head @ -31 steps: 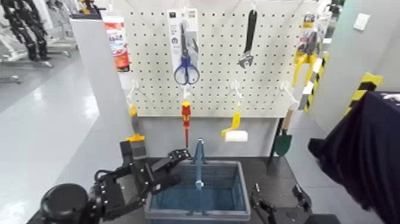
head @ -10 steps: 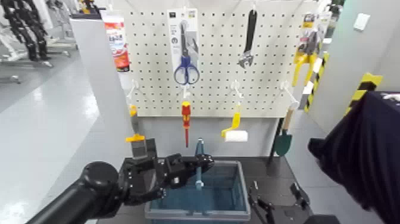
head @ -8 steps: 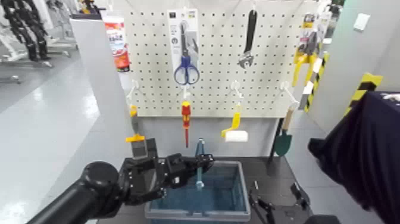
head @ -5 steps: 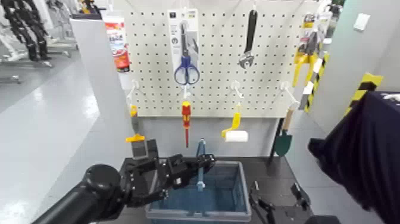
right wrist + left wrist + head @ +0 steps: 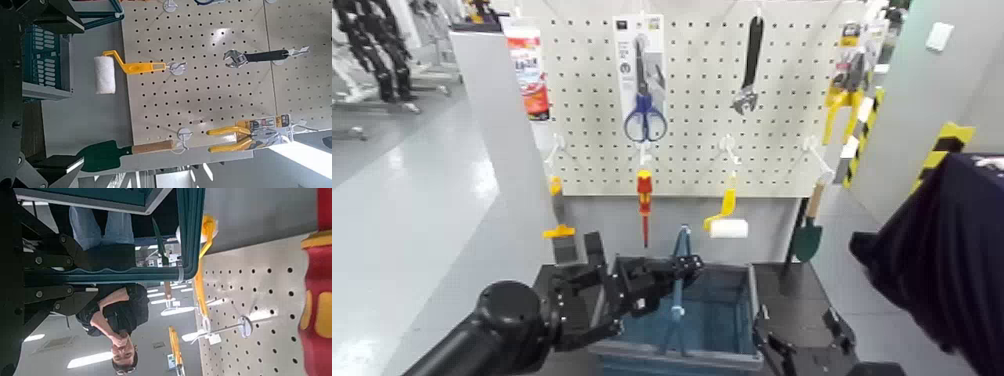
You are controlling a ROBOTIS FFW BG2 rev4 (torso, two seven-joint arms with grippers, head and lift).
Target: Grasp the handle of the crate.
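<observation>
I had my left gripper [image 5: 689,268] clamped on the handle [image 5: 679,285], which stood upright over the middle of the crate [image 5: 715,354]. My right gripper [image 5: 806,335] waited just beside the crate, on its right, jaws apart. The screwdriver [image 5: 645,205] hung behind the crate.

No legible text on the hanging scissors' package [image 5: 625,60] or the red-and-white packet [image 5: 529,75].

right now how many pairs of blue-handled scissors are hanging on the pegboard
1: the blue-handled metal scissors hang on the white perforated pegboard, above the red-and-yellow screwdriver.
</observation>
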